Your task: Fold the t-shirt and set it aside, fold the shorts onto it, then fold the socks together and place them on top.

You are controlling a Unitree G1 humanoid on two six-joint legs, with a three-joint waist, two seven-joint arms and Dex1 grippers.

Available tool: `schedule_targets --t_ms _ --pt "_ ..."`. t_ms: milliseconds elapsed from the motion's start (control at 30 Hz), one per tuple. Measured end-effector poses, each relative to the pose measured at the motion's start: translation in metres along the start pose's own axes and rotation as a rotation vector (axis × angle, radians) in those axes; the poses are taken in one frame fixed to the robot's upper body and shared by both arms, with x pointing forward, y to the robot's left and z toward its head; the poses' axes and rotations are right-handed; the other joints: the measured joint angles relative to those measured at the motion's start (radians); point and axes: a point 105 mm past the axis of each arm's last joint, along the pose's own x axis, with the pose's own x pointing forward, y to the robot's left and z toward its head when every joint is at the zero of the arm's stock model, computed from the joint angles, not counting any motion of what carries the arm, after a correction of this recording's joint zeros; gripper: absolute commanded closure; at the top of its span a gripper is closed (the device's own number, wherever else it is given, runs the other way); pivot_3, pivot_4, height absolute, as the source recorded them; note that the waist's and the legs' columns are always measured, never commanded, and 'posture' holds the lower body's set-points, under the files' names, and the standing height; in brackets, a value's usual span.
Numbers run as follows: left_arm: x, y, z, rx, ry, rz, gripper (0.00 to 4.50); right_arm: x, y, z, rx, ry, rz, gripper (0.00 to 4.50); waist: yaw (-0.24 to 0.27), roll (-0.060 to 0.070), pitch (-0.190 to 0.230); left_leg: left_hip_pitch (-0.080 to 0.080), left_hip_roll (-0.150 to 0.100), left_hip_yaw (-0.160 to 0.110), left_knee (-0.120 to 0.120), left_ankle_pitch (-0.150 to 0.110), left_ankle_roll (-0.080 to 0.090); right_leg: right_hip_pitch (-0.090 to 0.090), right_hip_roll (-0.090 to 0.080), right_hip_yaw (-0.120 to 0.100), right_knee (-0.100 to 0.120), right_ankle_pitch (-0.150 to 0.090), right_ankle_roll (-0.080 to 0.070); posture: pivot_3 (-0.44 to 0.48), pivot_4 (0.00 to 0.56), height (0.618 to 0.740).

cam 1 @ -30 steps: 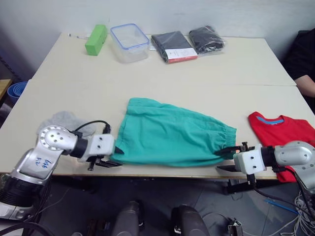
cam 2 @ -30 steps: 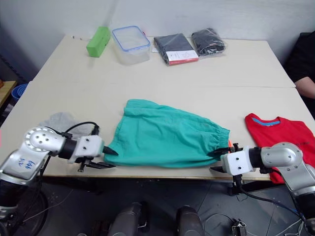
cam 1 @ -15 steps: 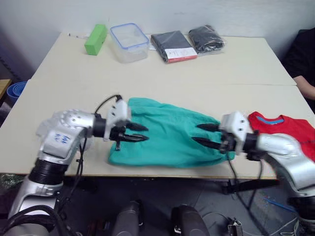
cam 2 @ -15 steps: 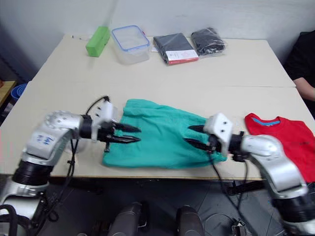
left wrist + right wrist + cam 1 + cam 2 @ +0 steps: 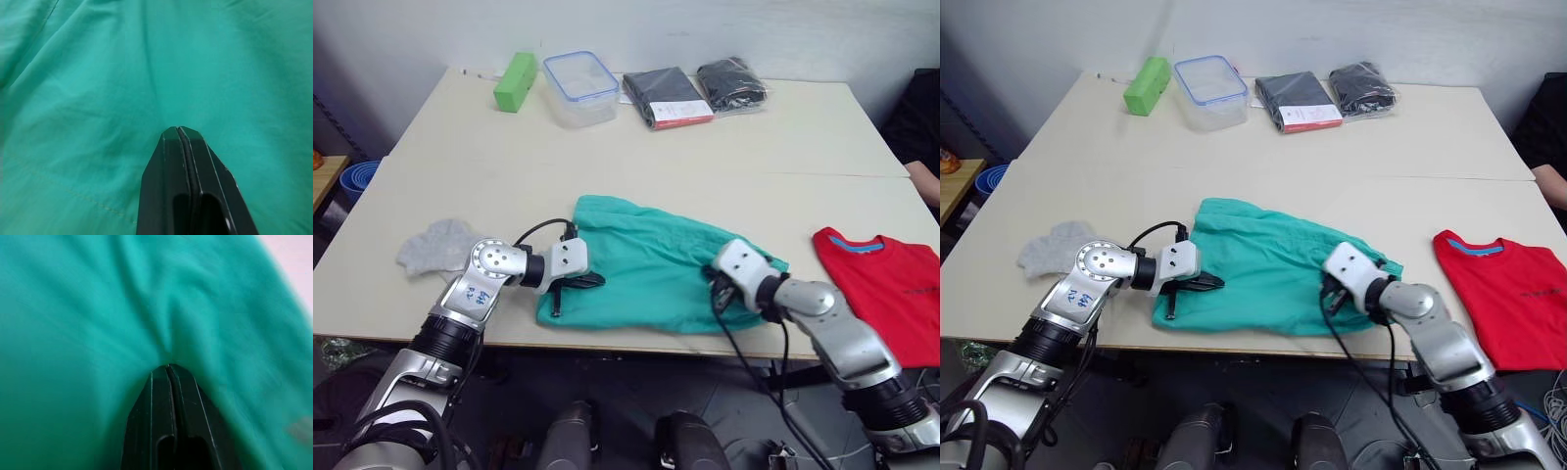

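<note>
The teal-green shorts (image 5: 646, 264) lie spread on the table near its front edge. My left gripper (image 5: 595, 281) is shut on their left part; in the left wrist view its fingertips (image 5: 171, 134) meet on a crease in the cloth. On the right part, near the waistband, my right gripper (image 5: 715, 294) is shut too, and the fabric puckers at its tips (image 5: 167, 365). The red t-shirt (image 5: 891, 284) lies flat at the table's right end. The grey socks (image 5: 435, 245) sit in a heap left of my left arm.
At the back of the table (image 5: 783, 147) stand a green block (image 5: 516, 80), a clear box with a blue rim (image 5: 580, 86) and two dark packaged garments (image 5: 668, 96) (image 5: 732, 80). A person's dark sleeve (image 5: 925, 137) shows at the right edge.
Both grippers left the shorts' near corners, swung inward over the cloth and came down on it, closing from open to shut. The camera has shifted slightly.
</note>
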Motion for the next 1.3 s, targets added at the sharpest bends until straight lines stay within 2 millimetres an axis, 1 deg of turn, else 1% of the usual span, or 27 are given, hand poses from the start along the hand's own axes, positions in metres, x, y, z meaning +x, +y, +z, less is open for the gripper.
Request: schedule_targets --t_ms 67,133,167,200,267,300,400,467,500,533,600,667,767,800,833,867,967,1033,1100,1200,1300 --pt "0.0 0.0 -0.002 -0.007 0.002 0.005 4.5 -0.006 -0.015 -0.011 -0.001 0.033 -0.043 4.46 0.0 0.001 -0.004 0.0 0.0 0.0 0.0 0.0 0.0 0.0 0.0 0.0 0.0 0.0 0.0 0.0 0.15 0.74" --pt "-0.002 0.002 -0.004 -0.016 0.002 0.016 4.5 -0.012 -0.027 -0.016 0.017 0.038 -0.077 4.46 -0.001 0.001 -0.006 0.001 0.0 0.0 -0.001 0.0 0.0 0.001 0.0 0.0 -0.001 0.0 0.0 0.0 0.15 0.74" --pt "-0.003 0.003 -0.004 -0.021 0.001 0.023 4.5 -0.015 -0.032 -0.017 0.057 0.028 -0.089 4.46 -0.001 0.001 -0.006 0.001 0.0 0.0 -0.001 0.0 0.0 0.001 0.0 0.0 -0.001 0.0 0.0 0.0 0.15 0.74" --pt "-0.004 0.004 -0.005 -0.028 0.001 0.029 4.5 -0.017 -0.036 -0.017 0.095 0.013 -0.096 4.46 -0.001 0.001 -0.006 0.001 0.0 0.0 -0.001 0.0 0.0 0.001 0.0 0.0 -0.001 0.0 0.0 0.0 0.15 0.74" --pt "-0.007 0.006 -0.005 -0.062 -0.006 0.042 4.5 -0.02 -0.037 -0.007 0.163 -0.058 -0.078 4.46 -0.002 0.001 -0.006 0.001 0.0 0.0 -0.002 0.0 0.0 0.0 0.0 0.0 -0.001 0.0 0.0 0.0 0.15 0.74" --pt "-0.008 0.007 -0.005 -0.087 -0.012 0.044 4.5 -0.022 -0.034 0.001 0.172 -0.101 -0.05 4.46 -0.004 0.002 -0.006 0.0 0.0 0.001 -0.003 0.0 0.0 -0.001 0.001 0.0 -0.001 0.0 0.0 0.0 0.15 0.74" --pt "-0.008 0.007 0.002 -0.168 -0.048 0.025 4.5 -0.033 -0.019 0.038 0.141 -0.245 0.057 4.46 -0.003 0.002 -0.006 -0.001 0.0 0.001 -0.005 0.0 0.0 -0.004 0.001 0.0 -0.001 0.0 0.0 0.0 0.15 0.74" --pt "-0.005 0.009 0.017 -0.177 -0.09 -0.004 4.5 -0.04 0.0 0.06 0.097 -0.325 0.153 4.46 -0.001 0.002 -0.006 -0.003 0.0 0.0 -0.005 0.0 -0.001 -0.005 0.001 0.0 -0.001 0.0 -0.001 0.0 0.15 0.74" --pt "-0.005 0.011 0.025 -0.168 -0.104 -0.012 4.5 -0.043 0.009 0.067 0.076 -0.348 0.193 4.46 0.002 0.002 -0.006 -0.004 0.0 0.0 -0.005 0.0 -0.001 -0.005 0.001 0.0 -0.002 0.0 -0.001 0.0 0.15 0.74" --pt "-0.005 0.014 0.032 -0.154 -0.113 -0.013 4.5 -0.045 0.018 0.069 0.052 -0.35 0.233 4.46 0.004 0.002 -0.006 -0.004 -0.001 0.0 -0.005 0.0 0.0 -0.004 0.0 -0.001 -0.002 0.0 -0.001 0.0 0.15 0.74" --pt "-0.004 0.021 0.041 -0.122 -0.119 -0.014 4.5 -0.046 0.045 0.063 0.006 -0.314 0.341 4.46 0.008 0.002 -0.006 -0.004 -0.002 0.0 -0.005 0.0 0.0 -0.004 0.0 -0.002 -0.004 0.0 0.0 0.0 0.15 0.74" --pt "0.004 0.027 0.041 -0.102 -0.096 -0.021 4.5 -0.043 0.064 0.054 -0.024 -0.27 0.413 4.46 0.006 0.001 -0.006 -0.004 -0.002 0.002 -0.004 0.0 0.001 -0.004 0.0 -0.004 -0.004 0.001 0.001 0.0 0.15 0.74" --pt "0.022 0.036 0.03 -0.11 -0.044 -0.027 4.5 -0.036 0.077 0.044 -0.079 -0.219 0.436 4.46 0.005 0.001 -0.005 -0.004 -0.002 0.003 -0.003 0.0 0.002 -0.005 0.0 -0.005 -0.004 0.001 0.001 0.0 0.15 0.74" --pt "0.029 0.041 0.023 -0.119 -0.014 -0.016 4.5 -0.034 0.079 0.039 -0.101 -0.198 0.434 4.46 0.005 0.0 -0.005 -0.004 -0.001 0.003 -0.003 0.0 0.002 -0.005 0.0 -0.005 -0.003 0.001 0.001 0.0 0.15 0.74" --pt "0.031 0.047 0.022 -0.116 -0.008 0.002 4.5 -0.032 0.079 0.035 -0.116 -0.178 0.432 4.46 0.004 -0.001 -0.004 -0.005 -0.001 0.003 -0.003 0.0 0.002 -0.006 0.0 -0.005 -0.003 0.001 0.001 0.0 0.15 0.74" --pt "0.033 0.057 0.022 -0.102 0.007 0.04 4.5 -0.031 0.079 0.03 -0.141 -0.149 0.43 4.46 0.004 -0.001 -0.004 -0.005 -0.001 0.003 -0.002 0.0 0.002 -0.006 0.0 -0.006 -0.003 0.001 0.001 0.0 0.15 0.74" --pt "0.029 0.083 0.018 -0.083 0.062 0.164 4.5 -0.031 0.078 0.024 -0.179 -0.119 0.414 4.46 0.002 -0.001 -0.004 -0.005 -0.001 0.003 -0.003 0.0 0.001 -0.006 0.0 -0.006 -0.003 0.001 0.001 0.0 0.15 0.74" --pt "0.024 0.097 0.013 -0.088 0.083 0.251 4.5 -0.032 0.077 0.016 -0.2 -0.089 0.402 4.46 0.001 -0.001 -0.004 -0.005 -0.001 0.003 -0.003 0.0 0.001 -0.006 0.0 -0.006 -0.003 0.001 0.001 0.0 0.15 0.74" --pt "0.018 0.105 0.009 -0.099 0.095 0.311 4.5 -0.034 0.076 0.014 -0.214 -0.084 0.387 4.46 0.001 -0.002 -0.004 -0.005 -0.001 0.003 -0.003 -0.001 0.001 -0.006 0.0 -0.006 -0.003 0.001 0.001 0.0 0.15 0.74" --pt "0.013 0.109 0.006 -0.12 0.086 0.345 4.5 -0.035 0.073 0.011 -0.217 -0.079 0.345 4.46 0.002 -0.002 -0.004 -0.005 -0.001 0.003 -0.002 -0.001 0.001 -0.006 0.0 -0.007 -0.003 0.001 0.001 0.0 0.15 0.74" --pt "0.008 0.109 0.002 -0.148 0.072 0.345 4.5 -0.035 0.062 0.007 -0.21 -0.067 0.261 4.46 0.002 -0.003 -0.003 -0.006 -0.001 0.003 -0.001 -0.001 0.001 -0.006 0.0 -0.007 -0.003 0.001 0.001 0.0 0.15 0.74"
